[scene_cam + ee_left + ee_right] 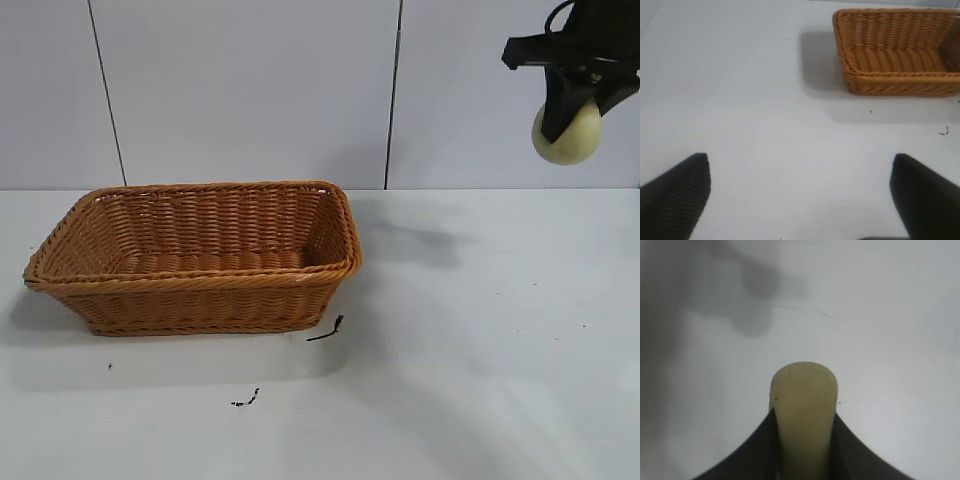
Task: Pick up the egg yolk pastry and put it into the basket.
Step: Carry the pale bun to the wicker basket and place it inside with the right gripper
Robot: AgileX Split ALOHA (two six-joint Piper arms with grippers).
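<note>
My right gripper (572, 112) is high above the table at the far right of the exterior view, shut on the pale yellow egg yolk pastry (567, 134), which hangs edge-on between its black fingers. In the right wrist view the pastry (803, 405) sits clamped between both fingers, over bare table. The orange-brown wicker basket (195, 288) stands empty at the left of the table, well away from the pastry; it also shows in the left wrist view (900, 80). My left gripper (800, 192) is open and empty above bare table, out of the exterior view.
White table (480, 350) with a white panelled wall behind. Small black scraps (326, 330) lie by the basket's front right corner, and another scrap (246, 400) lies nearer the front. The gripper's shadow falls on the table right of the basket.
</note>
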